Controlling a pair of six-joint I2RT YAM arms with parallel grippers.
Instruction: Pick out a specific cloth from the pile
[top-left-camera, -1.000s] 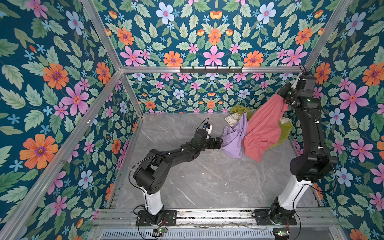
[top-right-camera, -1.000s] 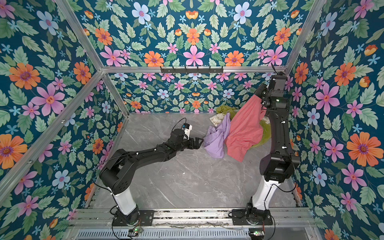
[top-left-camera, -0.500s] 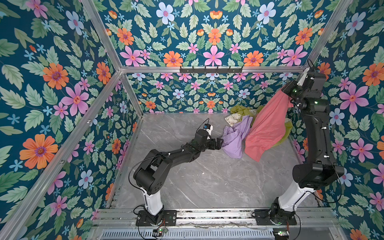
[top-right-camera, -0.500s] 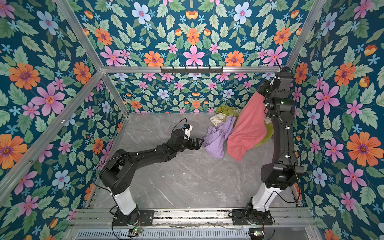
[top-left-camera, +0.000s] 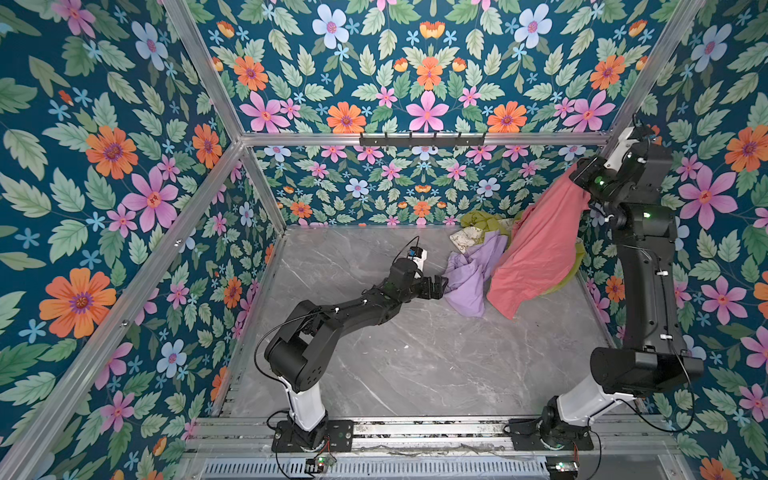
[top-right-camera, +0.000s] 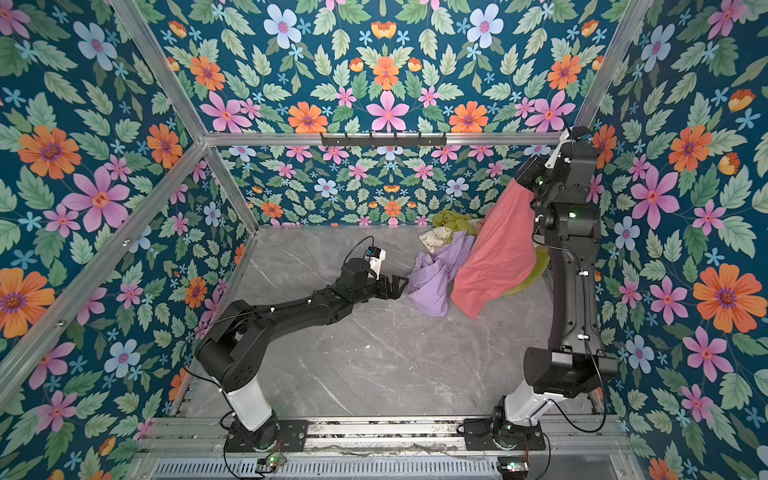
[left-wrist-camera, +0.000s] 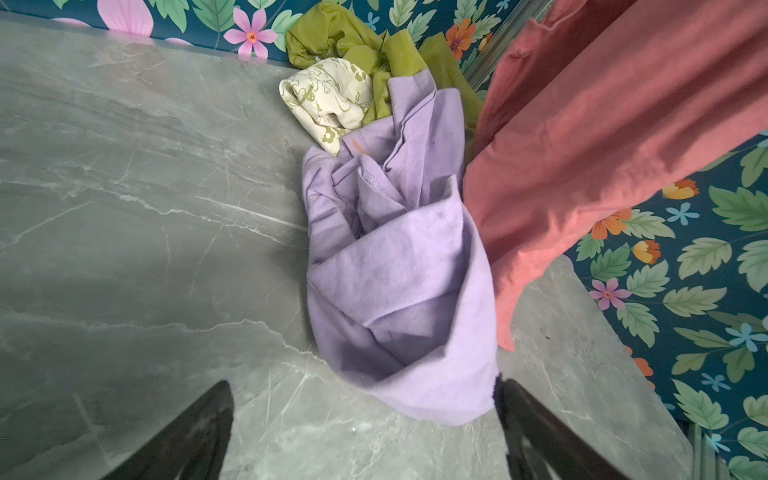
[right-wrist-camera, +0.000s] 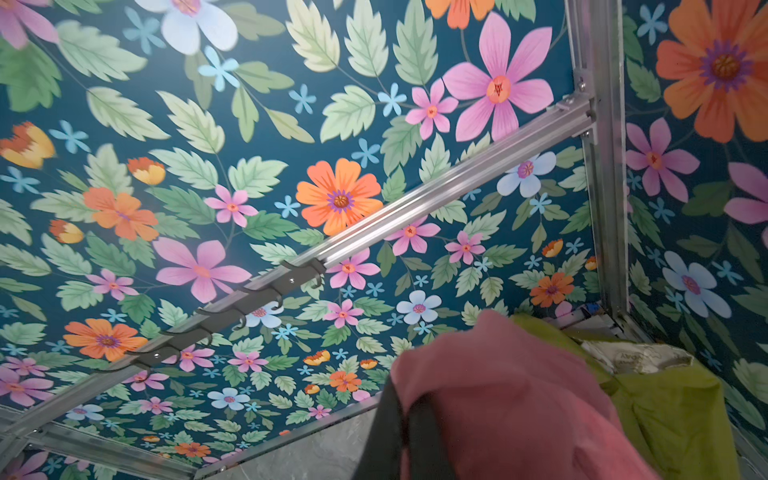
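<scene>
Task thing: the cloth (top-left-camera: 536, 253), the big salmon-pink piece, hangs in a long drape at the far right of the worktop (top-left-camera: 415, 353), in front of the right arm.

Right end effector (top-left-camera: 584, 176): closed tight on the cloth's top edge and raised high by the right wall. The right wrist view shows pink fabric bunched at the fingers.

Left end effector (top-left-camera: 436, 286): jaws spread fully wide and holding nothing. It sits low over the worktop, with its tips at the near edge of the lilac cloth (left-wrist-camera: 395, 270).

The pile (top-left-camera: 473, 249): lies in the far right corner. The lilac cloth is in front, with a cream patterned cloth (left-wrist-camera: 328, 99) and an olive-green garment (left-wrist-camera: 353, 41) behind it.

Contact: the hanging cloth rests against the lilac cloth's side, and olive-green fabric shows behind it. The pictures do not show whether its lowest corner touches the worktop.

Done, as I judge it: the right cloth is chosen and gripped, and most of its length is up off the heap.

Left, as I judge it: the cloth needs to come fully clear of the lilac and olive pieces without dragging them. It then needs carrying away from the corner to open worktop and releasing.

Risk: a fold of olive fabric could come along with it.
</scene>
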